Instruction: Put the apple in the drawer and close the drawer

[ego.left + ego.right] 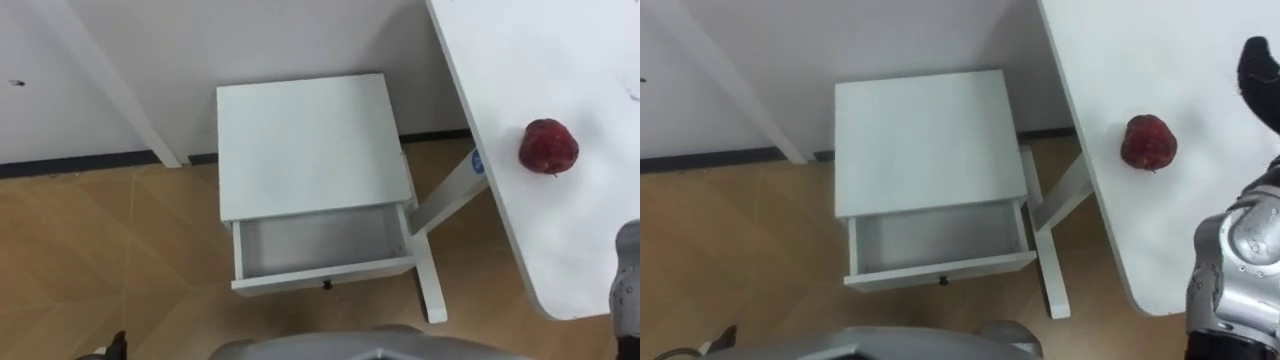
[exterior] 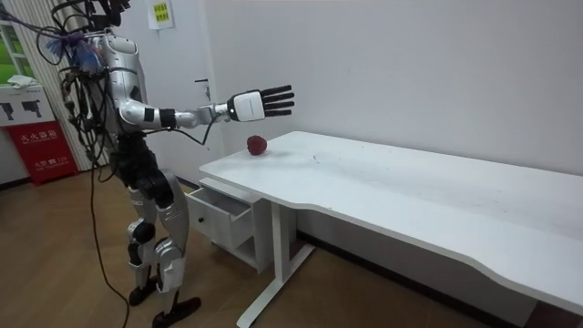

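The apple (image 1: pixel 548 146) sits on the white tabletop (image 1: pixel 560 60), near the rounded end closest to me and a little in from the edge. It is dark red and nearly round, so I can make out no real long axis, and I cannot tell for sure which way its stem end points. My right robot hand (image 2: pixel 260 103) is raised in the air above the apple, palm facing sideways, its fingers straight and spread wide. It holds nothing and touches neither the fruit nor the tabletop, with a clear gap of air between it and the apple below. To my left of the tabletop's end, down on the wooden floor (image 1: pixel 90 250) against the wall, stands a small white cabinet (image 1: pixel 305 140). Its drawer (image 1: pixel 325 275) is pulled out toward me, and the inside looks bare. In the room view I stand upright at the tabletop's end, the cabinet just before my legs.
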You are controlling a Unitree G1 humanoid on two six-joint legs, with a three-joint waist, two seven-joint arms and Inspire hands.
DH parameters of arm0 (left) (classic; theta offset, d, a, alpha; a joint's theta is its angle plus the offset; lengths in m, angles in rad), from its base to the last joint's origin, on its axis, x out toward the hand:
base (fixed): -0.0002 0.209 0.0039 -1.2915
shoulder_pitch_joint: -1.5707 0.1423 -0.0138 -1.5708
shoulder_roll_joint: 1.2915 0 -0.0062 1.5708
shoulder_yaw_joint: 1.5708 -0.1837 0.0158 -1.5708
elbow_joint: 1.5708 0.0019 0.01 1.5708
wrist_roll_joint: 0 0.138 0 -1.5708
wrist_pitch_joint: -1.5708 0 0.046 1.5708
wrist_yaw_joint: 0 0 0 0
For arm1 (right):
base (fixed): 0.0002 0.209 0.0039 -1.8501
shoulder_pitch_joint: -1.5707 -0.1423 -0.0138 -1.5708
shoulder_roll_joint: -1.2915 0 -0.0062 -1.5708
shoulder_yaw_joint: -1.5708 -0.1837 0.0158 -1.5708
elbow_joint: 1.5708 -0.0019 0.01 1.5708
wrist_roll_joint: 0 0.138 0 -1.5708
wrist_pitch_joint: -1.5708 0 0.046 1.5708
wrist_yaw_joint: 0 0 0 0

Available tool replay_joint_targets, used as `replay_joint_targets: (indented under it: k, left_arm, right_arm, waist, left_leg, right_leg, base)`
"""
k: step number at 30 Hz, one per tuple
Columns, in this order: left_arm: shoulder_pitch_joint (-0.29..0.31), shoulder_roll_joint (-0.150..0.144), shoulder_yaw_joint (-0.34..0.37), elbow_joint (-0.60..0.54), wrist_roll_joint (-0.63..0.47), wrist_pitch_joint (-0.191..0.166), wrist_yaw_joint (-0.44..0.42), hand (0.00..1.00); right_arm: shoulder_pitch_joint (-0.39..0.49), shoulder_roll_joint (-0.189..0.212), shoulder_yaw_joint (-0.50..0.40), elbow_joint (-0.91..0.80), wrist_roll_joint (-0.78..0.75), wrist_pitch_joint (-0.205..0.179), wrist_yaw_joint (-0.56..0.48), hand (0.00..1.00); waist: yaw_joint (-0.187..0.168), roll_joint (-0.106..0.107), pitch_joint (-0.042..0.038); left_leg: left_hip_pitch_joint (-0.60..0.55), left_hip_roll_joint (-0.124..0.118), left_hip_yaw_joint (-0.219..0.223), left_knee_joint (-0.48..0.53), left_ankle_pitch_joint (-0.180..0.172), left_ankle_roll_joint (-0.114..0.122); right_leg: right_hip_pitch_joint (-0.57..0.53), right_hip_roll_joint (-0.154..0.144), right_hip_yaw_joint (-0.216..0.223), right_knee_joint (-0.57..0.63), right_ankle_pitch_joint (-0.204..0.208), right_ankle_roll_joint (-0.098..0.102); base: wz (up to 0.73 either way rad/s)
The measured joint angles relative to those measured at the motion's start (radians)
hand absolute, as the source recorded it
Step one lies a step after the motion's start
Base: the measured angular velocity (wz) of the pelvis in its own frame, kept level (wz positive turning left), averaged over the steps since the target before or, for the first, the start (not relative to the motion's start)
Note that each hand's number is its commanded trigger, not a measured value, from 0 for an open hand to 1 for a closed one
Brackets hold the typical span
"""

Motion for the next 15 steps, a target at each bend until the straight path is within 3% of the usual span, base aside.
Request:
replay_joint_targets:
  k: [15]
  left_arm:
    - [0.015,0.005,-0.003,-0.002,0.023,0.011,0.011,0.0]
  right_arm:
    - [0.044,0.001,0.031,0.065,-0.003,0.035,0.17,0.0]
  waist:
    - [0.002,0.011,-0.0054]
  left_leg:
    - [0.001,0.001,-0.01,0.003,0.0,0.0]
  right_leg:
    - [0.013,0.0,-0.02,-0.03,0.011,0.001]
  base:
    - [0.04]
